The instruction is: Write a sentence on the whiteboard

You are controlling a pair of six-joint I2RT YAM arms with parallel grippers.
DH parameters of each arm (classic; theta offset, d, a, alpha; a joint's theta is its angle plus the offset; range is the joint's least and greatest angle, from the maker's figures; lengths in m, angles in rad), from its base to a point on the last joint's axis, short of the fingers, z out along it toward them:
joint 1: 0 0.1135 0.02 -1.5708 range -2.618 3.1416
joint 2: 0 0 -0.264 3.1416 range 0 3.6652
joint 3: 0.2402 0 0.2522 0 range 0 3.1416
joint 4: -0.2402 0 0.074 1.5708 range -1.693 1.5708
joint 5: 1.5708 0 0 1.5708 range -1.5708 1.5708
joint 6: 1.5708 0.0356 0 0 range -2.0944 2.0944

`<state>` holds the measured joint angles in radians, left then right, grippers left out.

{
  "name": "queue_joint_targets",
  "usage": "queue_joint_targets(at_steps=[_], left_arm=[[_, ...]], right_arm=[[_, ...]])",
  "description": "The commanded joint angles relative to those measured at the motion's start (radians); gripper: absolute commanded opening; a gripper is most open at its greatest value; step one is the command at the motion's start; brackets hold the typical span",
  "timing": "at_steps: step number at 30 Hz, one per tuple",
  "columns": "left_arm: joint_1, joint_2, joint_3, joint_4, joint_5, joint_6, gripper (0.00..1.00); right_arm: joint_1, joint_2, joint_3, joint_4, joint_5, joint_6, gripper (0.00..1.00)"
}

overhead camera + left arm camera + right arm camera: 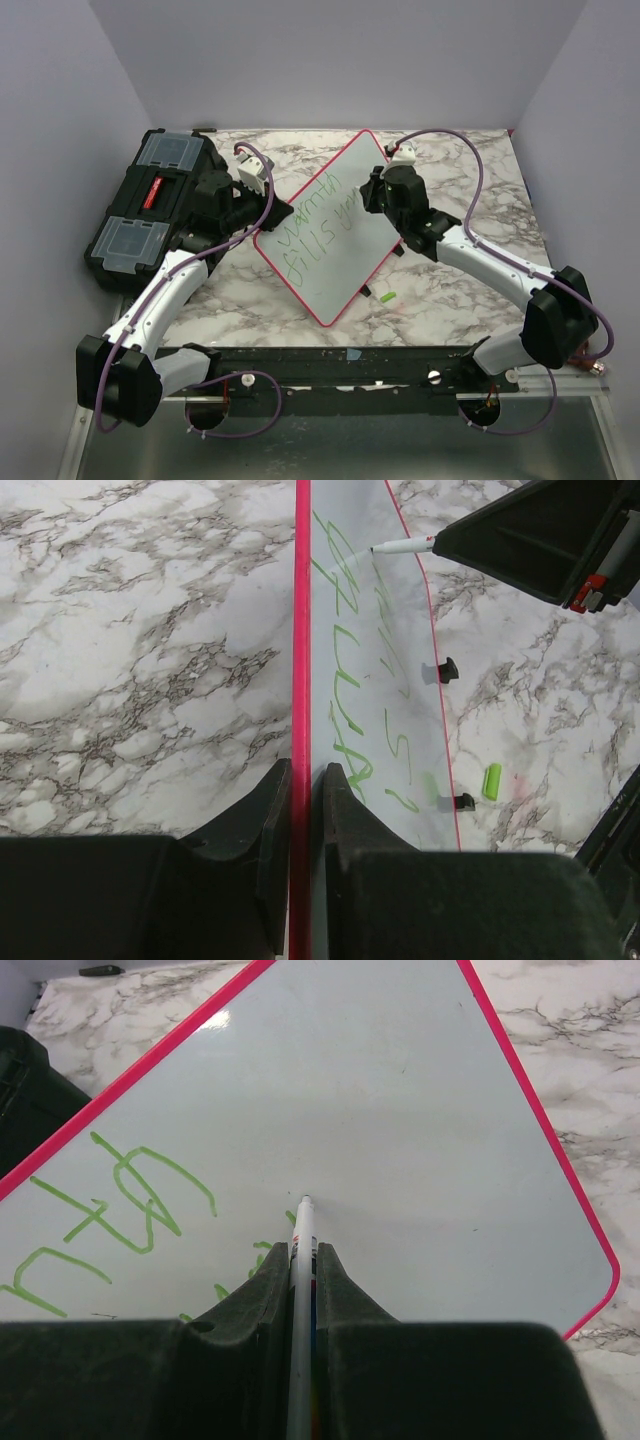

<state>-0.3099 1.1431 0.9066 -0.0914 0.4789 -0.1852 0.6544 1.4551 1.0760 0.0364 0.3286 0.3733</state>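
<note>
right wrist: right jaws clamp marker (303,1255); left jaws pinch whiteboard (400,710) rim.

My left tool (305,772) and right tool (300,1252) are matt black plastic. The whiteboard (400,1110) looks smooth and glossy, the marker (304,1222) white plastic, the bench (120,630) marble-patterned, faintly shiny.
</note>
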Motion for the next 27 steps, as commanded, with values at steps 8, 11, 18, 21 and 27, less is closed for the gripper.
queue_joint_targets(at_steps=[8, 11, 18, 21, 27], left_arm=[[-0.011, -0.015, 0.001, 0.021, -0.008, 0.081, 0.0], [-0.011, -0.013, 0.002, 0.021, -0.008, 0.081, 0.0], [-0.011, -0.014, 0.002, 0.021, -0.008, 0.081, 0.0], [-0.012, -0.015, 0.002, 0.019, -0.008, 0.08, 0.0], [-0.012, -0.015, 0.002, 0.019, -0.007, 0.081, 0.0]], right_arm=[[0.001, -0.024, -0.071, 0.002, 0.026, -0.007, 0.01], [0.0, -0.034, -0.087, -0.008, 0.019, -0.004, 0.01], [0.001, -0.059, -0.115, -0.016, -0.015, 0.016, 0.01], [0.001, -0.062, -0.116, -0.023, -0.02, 0.018, 0.01], [0.001, -0.056, -0.102, -0.024, -0.018, 0.018, 0.01]])
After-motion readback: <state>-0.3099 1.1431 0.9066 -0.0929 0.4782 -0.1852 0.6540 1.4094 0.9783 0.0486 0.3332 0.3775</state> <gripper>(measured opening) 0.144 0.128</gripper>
